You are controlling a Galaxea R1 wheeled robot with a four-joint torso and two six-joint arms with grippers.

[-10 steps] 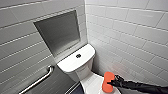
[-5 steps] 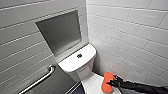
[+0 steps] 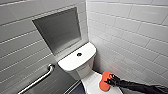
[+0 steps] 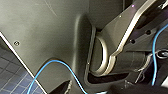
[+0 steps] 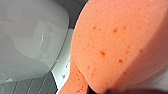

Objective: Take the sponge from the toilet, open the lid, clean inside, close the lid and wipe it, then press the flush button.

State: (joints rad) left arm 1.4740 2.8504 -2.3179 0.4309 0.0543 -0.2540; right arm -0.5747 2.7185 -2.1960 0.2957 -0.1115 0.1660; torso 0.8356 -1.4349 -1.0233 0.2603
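I found my right gripper (image 3: 108, 81) clamped on the orange-red porous foam sponge (image 3: 103, 83) over the white glossy ceramic toilet (image 3: 80, 60). I judged this edge grip might slip under wiping pressure.

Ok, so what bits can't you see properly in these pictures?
- The lid: its front is cut off by the head view's bottom edge.
- Whether the sponge in the right gripper touches the lid: the sponge itself covers that spot in the head view and the right wrist view.
- The flush button on the toilet: too small and blurred in the head view for detail.
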